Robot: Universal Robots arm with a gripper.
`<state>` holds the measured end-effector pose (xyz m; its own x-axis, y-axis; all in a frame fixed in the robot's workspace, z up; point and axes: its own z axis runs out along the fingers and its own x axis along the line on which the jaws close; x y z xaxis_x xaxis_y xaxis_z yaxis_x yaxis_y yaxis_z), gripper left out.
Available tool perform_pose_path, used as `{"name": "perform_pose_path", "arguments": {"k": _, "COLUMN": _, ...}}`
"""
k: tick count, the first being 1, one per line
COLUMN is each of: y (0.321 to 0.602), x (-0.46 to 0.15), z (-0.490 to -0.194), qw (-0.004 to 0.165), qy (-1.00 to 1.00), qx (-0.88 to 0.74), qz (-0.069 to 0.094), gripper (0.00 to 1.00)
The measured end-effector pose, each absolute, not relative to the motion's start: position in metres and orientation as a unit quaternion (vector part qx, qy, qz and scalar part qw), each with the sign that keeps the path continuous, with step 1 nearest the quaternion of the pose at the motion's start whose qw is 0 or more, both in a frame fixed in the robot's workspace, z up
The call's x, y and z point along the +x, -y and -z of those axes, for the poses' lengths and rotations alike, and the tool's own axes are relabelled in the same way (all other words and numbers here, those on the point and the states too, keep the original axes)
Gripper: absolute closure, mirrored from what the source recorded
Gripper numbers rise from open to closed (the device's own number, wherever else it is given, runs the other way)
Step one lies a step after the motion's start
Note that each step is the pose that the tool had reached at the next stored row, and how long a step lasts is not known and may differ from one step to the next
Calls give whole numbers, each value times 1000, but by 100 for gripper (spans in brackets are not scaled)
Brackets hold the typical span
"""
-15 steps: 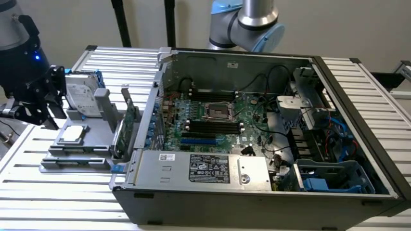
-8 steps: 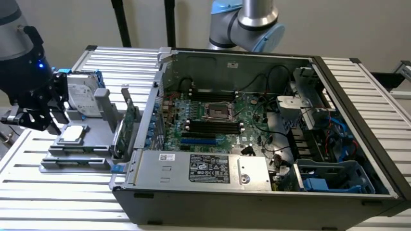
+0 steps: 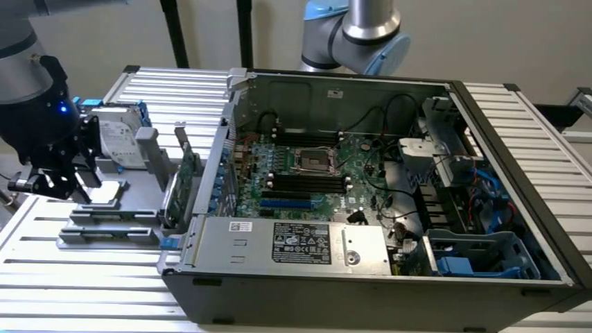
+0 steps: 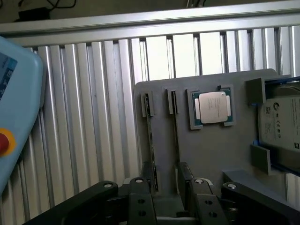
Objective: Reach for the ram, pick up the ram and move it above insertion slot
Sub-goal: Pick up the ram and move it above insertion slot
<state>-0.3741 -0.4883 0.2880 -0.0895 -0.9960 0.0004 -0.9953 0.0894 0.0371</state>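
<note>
**Entry: pincer over the ram rack, nothing held**

My pincer [image 4: 167, 169] hangs low over the near end of the grey fixture plate [image 4: 211, 154]. The fingers are spread and grasp nothing — bare plate shows between them.

The ram [image 4: 175, 126] stands on edge in its holder on that plate, seen as a thin dark strip. Its long axis runs straight away from my wrist, parallel to the ribs of the aluminium table [image 4: 84, 117]. Its near end enters the gap between my fingers off-centre, closer to the finger on the processor [image 4: 212, 107] side. I cannot tell whether that finger touches it.

A second strip [image 4: 149, 136] stands parallel, just beside the first. Its near end lines up with my other finger [image 4: 149, 174] rather than clearing it — I judge that a snag risk.

The hard drive [image 4: 281, 124] lies beyond the processor, well apart from the ram.

In the exterior view the fixture sits on the exterior view's left and the open computer case [image 3: 306, 295] on its right. The green bracketed card [image 3: 185, 182] stands upright between them, close against the case wall. The dark memory slots [image 3: 306, 182] lie on the board inside, well apart from the ram. There is open air above the rack; the card and the case rim are the edges to mind.
</note>
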Motion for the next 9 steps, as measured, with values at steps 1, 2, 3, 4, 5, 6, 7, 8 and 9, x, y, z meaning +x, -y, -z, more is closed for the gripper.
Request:
{"name": "perform_pose_path", "arguments": {"k": 1, "y": 489, "x": -374, "z": -286, "qw": 13, "qy": 738, "qx": 675, "qz": 14, "gripper": 64}}
{"name": "perform_pose_path", "arguments": {"k": 2, "y": 490, "x": -374, "z": -284, "qw": 13, "qy": 738, "qx": 675, "qz": 14, "gripper": 64}}
{"name": "perform_pose_path", "arguments": {"k": 3, "y": 491, "x": -374, "z": -283, "qw": 13, "qy": 738, "qx": 675, "qz": 14, "gripper": 64}}
{"name": "perform_pose_path", "arguments": {"k": 4, "y": 491, "x": -374, "z": -281, "qw": 13, "qy": 738, "qx": 675, "qz": 14, "gripper": 64}}
{"name": "perform_pose_path", "arguments": {"k": 5, "y": 492, "x": -374, "z": -279, "qw": 13, "qy": 737, "qx": 675, "qz": 14, "gripper": 64}}
{"name": "perform_pose_path", "arguments": {"k": 6, "y": 493, "x": -374, "z": -277, "qw": 13, "qy": 737, "qx": 675, "qz": 14, "gripper": 64}}
{"name": "perform_pose_path", "arguments": {"k": 7, "y": 493, "x": -374, "z": -275, "qw": 13, "qy": 737, "qx": 676, "qz": 14, "gripper": 64}}
{"name": "perform_pose_path", "arguments": {"k": 8, "y": 494, "x": -374, "z": -273, "qw": 13, "qy": 737, "qx": 676, "qz": 14, "gripper": 64}}
{"name": "perform_pose_path", "arguments": {"k": 9, "y": 495, "x": -374, "z": -272, "qw": 13, "qy": 737, "qx": 676, "qz": 14, "gripper": 64}}
